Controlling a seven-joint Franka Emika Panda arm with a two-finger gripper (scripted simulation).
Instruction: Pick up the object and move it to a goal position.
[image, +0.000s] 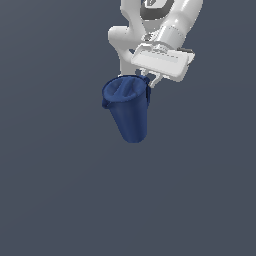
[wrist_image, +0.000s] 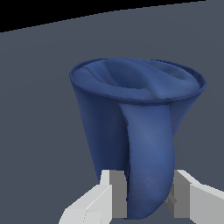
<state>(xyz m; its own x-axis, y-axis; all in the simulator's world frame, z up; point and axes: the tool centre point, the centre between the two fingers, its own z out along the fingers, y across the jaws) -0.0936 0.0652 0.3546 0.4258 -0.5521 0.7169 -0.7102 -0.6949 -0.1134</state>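
Hanging from the arm against plain grey ground, the dark blue cup sits tilted, its handle clamped between the gripper's two fingers.

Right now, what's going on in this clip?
A single white robot arm is working on a dark blue tapered cup, wider at the rim. Its tool sits at the cup's handle, with one finger on each side of that strip, apparently clamping it. In the exterior view the cup looks tilted beneath the tool. Whether it is clear of the grey surface cannot be told, and no goal marker is visible.
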